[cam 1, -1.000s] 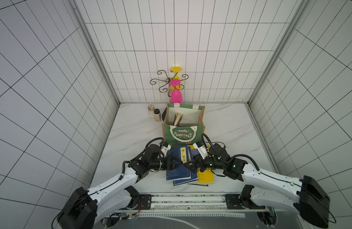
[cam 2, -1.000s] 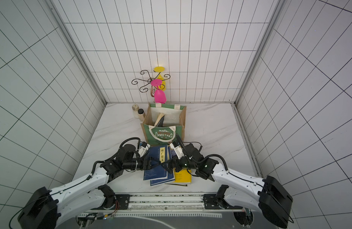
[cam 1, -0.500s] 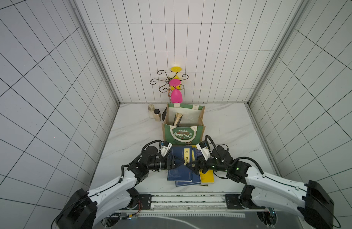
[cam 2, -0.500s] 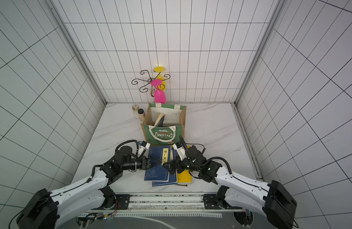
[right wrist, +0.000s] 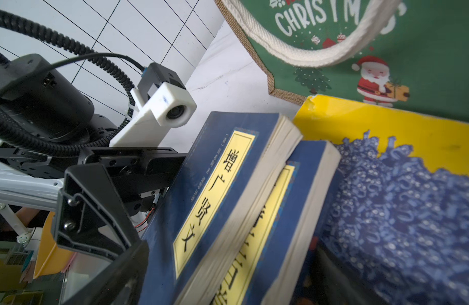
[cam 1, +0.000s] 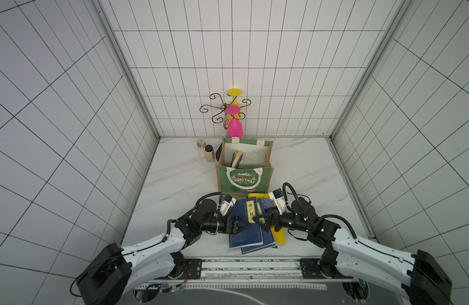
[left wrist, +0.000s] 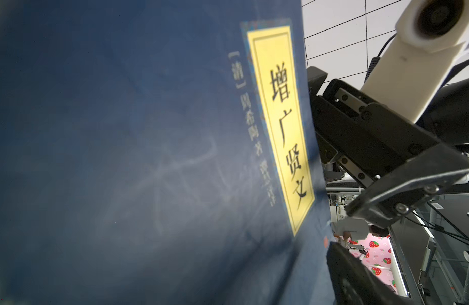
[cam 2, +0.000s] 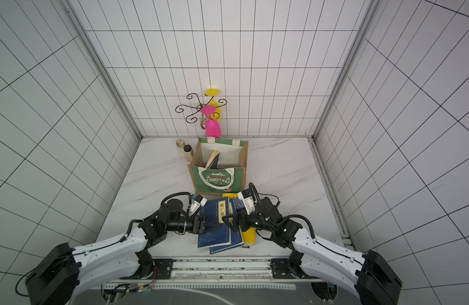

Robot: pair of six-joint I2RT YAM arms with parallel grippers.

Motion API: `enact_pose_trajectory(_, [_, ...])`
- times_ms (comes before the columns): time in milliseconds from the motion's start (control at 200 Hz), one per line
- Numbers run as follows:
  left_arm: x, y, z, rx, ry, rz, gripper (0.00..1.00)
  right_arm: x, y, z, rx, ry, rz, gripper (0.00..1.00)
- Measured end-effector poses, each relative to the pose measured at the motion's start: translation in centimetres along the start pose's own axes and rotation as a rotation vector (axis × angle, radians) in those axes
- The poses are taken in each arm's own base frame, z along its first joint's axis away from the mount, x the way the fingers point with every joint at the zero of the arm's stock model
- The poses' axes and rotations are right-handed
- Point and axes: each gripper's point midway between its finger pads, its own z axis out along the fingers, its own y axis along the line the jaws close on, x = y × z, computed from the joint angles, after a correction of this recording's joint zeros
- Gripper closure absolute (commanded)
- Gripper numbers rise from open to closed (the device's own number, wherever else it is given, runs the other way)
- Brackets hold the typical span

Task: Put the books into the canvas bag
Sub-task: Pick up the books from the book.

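A skewed stack of books (cam 1: 248, 239) lies on the worktop (cam 1: 175, 184), just in front of the green-and-jute canvas bag (cam 1: 262, 182). Two are navy paperbacks with yellow title labels, and a yellow one with blue print lies beneath. At least one more stands inside the bag. Both arms reach in low from either side. The left gripper (cam 1: 244, 224) and right gripper (cam 1: 258, 224) have their jaws spread at opposite edges of the top navy book (cam 1: 241, 211).

White "CHRISTMAS" print on the green front panel of the canvas bag (right wrist: 426, 39), black characters "增广贤文" down the yellow title label (left wrist: 281, 126) of the top navy book (left wrist: 122, 145), small "[清]" beside that label, label lettering mostly hidden on the second navy book (right wrist: 311, 163)
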Motion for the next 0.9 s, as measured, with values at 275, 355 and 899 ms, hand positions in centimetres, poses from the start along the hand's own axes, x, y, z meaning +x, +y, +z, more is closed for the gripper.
enact_pose_trajectory(275, [-0.1,-0.1,-0.4,0.028,-0.04,-0.043,0.41,-0.1,0.5,0.7,-0.04,-0.003,-0.009,0.06])
enact_pose_trajectory(355, [-0.7,-1.2,-0.8,0.061,-0.071,-0.038,0.51,-0.2,0.6,0.8,-0.045,-0.007,-0.011,0.06])
enact_pose_trajectory(899, [-4.5,-0.3,-5.6,0.015,-0.286,-0.069,1.0,-0.2,1.0,0.9,-0.066,-0.01,-0.02,0.04])
